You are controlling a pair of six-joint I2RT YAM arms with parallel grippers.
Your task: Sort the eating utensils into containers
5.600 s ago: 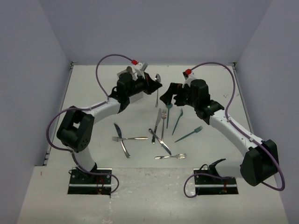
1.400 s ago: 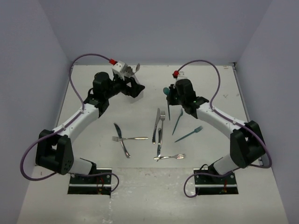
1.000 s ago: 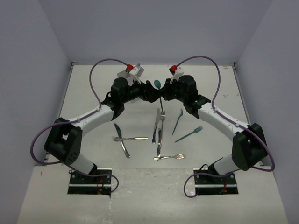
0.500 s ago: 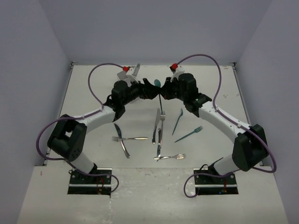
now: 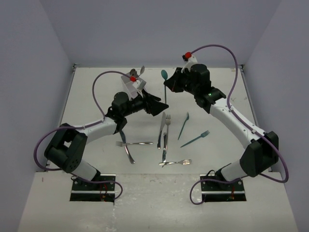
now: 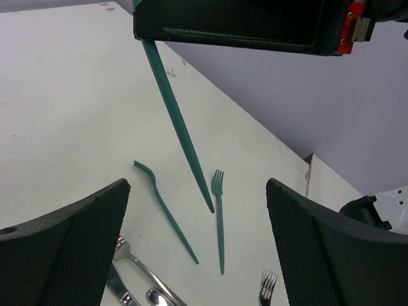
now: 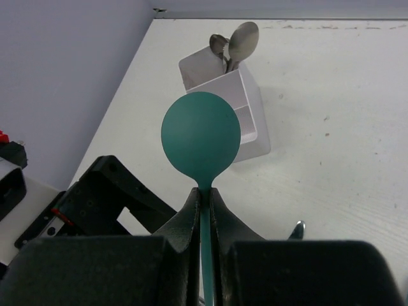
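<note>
My right gripper [image 7: 205,194] is shut on the neck of a teal spoon [image 7: 201,140], which it holds bowl-up above the table's far middle [image 5: 164,75]. The spoon's handle [image 6: 178,127] hangs down in front of my left gripper [image 6: 197,248], which is open, holds nothing and hovers well above the table [image 5: 157,107]. The white containers [image 7: 245,102] stand beyond the spoon with silver spoons [image 7: 239,41] in the far compartment. On the table lie a teal fork [image 5: 195,139], a teal knife [image 5: 183,125] and several silver utensils [image 5: 164,137].
A silver fork [image 5: 176,162] lies nearest the arm bases. A crossed fork and knife [image 5: 126,144] lie at the left. The left arm [image 7: 108,197] fills the lower left of the right wrist view. Grey walls close the table on three sides.
Half a second ago both grippers met at the teal spoon. The left has since drawn back, while the right carries the spoon upward and farther back.
</note>
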